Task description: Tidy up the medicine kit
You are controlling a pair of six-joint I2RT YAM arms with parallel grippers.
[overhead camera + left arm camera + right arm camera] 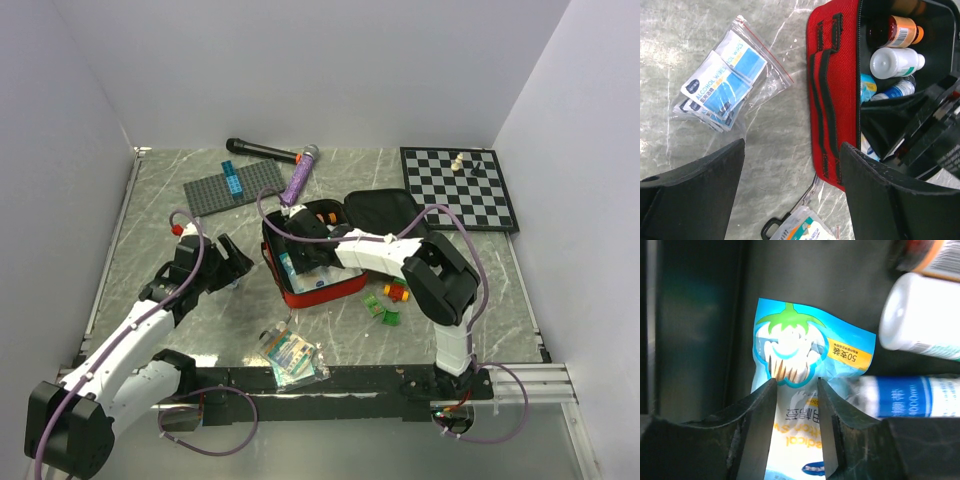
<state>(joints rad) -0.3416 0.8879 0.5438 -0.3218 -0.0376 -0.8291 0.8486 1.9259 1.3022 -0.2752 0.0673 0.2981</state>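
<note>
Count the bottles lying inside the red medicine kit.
3, side by side in the medicine kit: an orange-capped amber bottle, a white bottle beside it, then a blue-labelled bottle next to the cotton swab packet. More may be hidden.

Left arm stretched forward, left gripper (792, 150) raised over the table, jaws wide, empty. Right arm bent across leftward, right gripper (796, 382) pointing down, jaws partly apart.
</note>
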